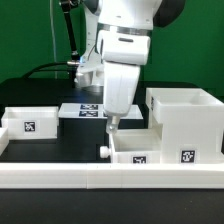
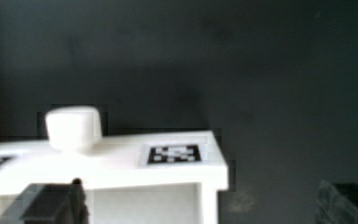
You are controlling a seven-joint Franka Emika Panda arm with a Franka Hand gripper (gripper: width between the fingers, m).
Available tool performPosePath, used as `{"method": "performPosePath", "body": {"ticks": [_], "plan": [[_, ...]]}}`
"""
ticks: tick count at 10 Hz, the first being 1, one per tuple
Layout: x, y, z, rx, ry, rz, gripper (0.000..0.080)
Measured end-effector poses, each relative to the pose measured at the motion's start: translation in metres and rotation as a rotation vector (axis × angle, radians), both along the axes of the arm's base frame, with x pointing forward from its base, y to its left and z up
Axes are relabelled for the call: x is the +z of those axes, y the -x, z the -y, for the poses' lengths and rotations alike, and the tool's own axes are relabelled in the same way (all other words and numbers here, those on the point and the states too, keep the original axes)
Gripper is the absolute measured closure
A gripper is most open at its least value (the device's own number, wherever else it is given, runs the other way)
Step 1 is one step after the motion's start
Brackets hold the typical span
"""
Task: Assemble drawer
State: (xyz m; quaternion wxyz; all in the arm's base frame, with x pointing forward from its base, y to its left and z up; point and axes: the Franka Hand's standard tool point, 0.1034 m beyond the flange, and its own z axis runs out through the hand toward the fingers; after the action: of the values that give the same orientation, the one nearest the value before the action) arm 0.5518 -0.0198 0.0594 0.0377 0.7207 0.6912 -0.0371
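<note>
The drawer [image 1: 150,150] is a low white open-top tray right of centre, with a square marker [image 1: 140,158] on its front and a round knob [image 1: 103,150] at its end toward the exterior view's left. My gripper [image 1: 112,127] hangs straight down over that end, just above the rim. In the wrist view the knob [image 2: 73,128] and a marker [image 2: 174,154] show on the drawer's white face [image 2: 140,175]. My fingers [image 2: 51,205] stand wide apart, with the drawer's end between them, untouched. The gripper [image 2: 202,205] is open and empty.
The taller white cube housing [image 1: 185,112] with its own marker stands right beside the drawer at the exterior view's right. A second low white tray [image 1: 28,120] sits at the left. The marker board [image 1: 85,110] lies behind the arm. A white rail [image 1: 110,178] runs along the front.
</note>
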Motion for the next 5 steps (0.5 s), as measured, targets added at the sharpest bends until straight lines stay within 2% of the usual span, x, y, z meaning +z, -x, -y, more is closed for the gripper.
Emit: {"method": "performPosePath", "body": {"ticks": [2,5], "plan": [[0.0,0.0,0.023,0.035,0.006,-0.017,0.0151],[-0.003,0.002,0.026,0.028,0.004,-0.02,0.0151]]}}
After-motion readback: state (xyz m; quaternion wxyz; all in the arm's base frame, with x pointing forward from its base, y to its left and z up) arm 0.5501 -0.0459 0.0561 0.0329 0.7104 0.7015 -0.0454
